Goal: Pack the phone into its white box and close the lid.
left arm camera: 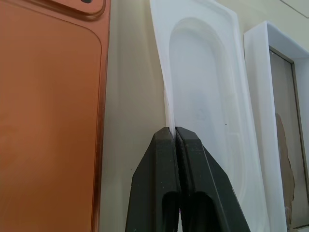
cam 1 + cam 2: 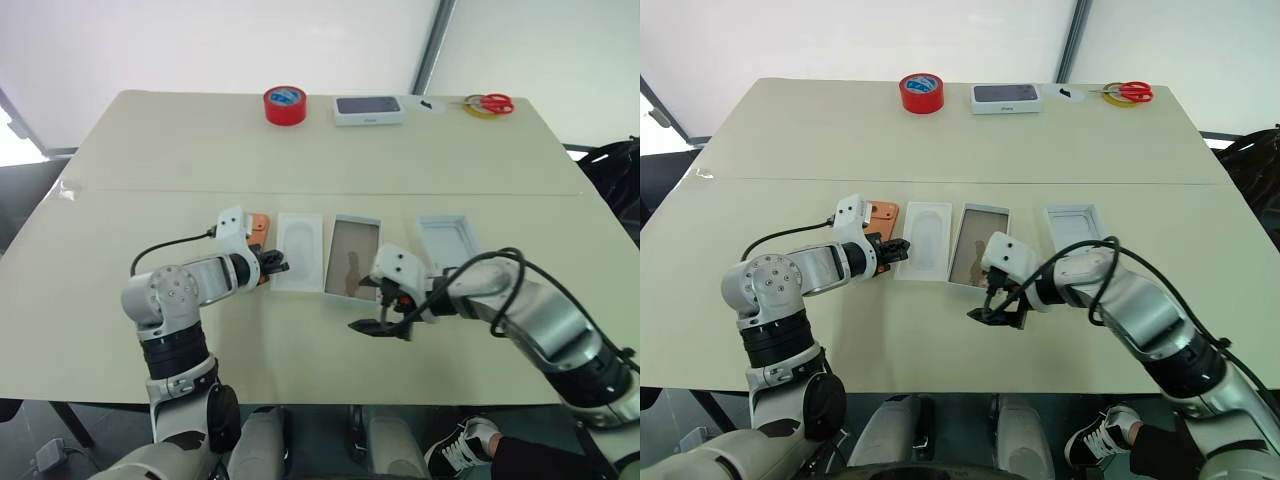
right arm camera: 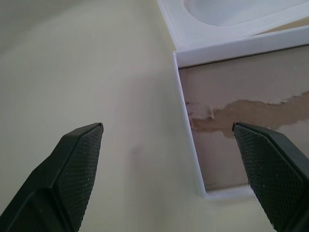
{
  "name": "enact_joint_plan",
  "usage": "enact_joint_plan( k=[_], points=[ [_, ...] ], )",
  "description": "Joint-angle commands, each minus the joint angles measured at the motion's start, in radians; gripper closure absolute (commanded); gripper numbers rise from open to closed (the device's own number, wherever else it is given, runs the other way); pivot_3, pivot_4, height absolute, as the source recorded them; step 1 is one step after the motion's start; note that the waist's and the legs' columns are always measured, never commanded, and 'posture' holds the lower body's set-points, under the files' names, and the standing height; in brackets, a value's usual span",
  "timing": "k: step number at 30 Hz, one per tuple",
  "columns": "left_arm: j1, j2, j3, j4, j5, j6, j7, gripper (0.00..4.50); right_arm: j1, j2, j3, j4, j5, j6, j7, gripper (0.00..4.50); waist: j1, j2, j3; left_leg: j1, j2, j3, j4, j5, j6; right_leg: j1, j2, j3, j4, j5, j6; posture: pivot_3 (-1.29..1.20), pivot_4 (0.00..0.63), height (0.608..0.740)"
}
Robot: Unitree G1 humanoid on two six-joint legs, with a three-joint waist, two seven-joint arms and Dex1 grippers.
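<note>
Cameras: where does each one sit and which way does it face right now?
Head views: above the table, looking forward and down; both arms show.
Left wrist view: along the left gripper, shut on the edge of the white insert, the phone beside it.
Right wrist view: along the open right gripper at the white box.
Shared: both wrist views show the insert and box.

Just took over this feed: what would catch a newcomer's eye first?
The row at mid-table: orange phone, white insert, white box and lid. The left gripper is shut on the insert's edge, beside the phone. The right gripper, open, straddles the box's near corner.
</note>
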Motion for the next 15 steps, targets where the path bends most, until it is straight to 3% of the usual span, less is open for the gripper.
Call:
enact_joint_plan(
  k=[1, 7, 15],
  points=[
    [-0.022, -0.001, 0.030, -0.023, 0.003, 0.003, -0.007, 4.50, -0.032, 0.008, 0.029, 0.015, -0.041, 0.005, -0.009, 1.30, 0.001, 0.000, 0.000, 0.000, 0.000, 0.000, 0.000, 0.000, 0.000, 0.000, 0.000, 0.000, 0.000, 0.000, 0.000, 0.00, 0.150, 0.730],
    [-0.042, -0.012, 0.093, -0.032, -0.008, 0.010, -0.021, 4.50, -0.040, 0.019, 0.059, 0.022, -0.087, -0.040, 0.006, 4.40, -0.001, 0.000, 0.000, 0.000, 0.000, 0.000, 0.000, 0.000, 0.000, 0.000, -0.001, 0.000, 0.000, 0.000, 0.000, 0.00, 0.150, 0.730],
    [-0.114, 0.014, 0.278, -0.067, -0.046, 0.033, -0.048, 4.50, 0.010, -0.032, 0.097, -0.040, -0.130, -0.256, 0.147, 4.46, -0.003, -0.001, 0.001, 0.000, -0.001, 0.000, 0.000, 0.000, 0.000, 0.000, 0.000, -0.001, 0.000, 0.001, 0.003, 0.00, 0.150, 0.730]
  ],
)
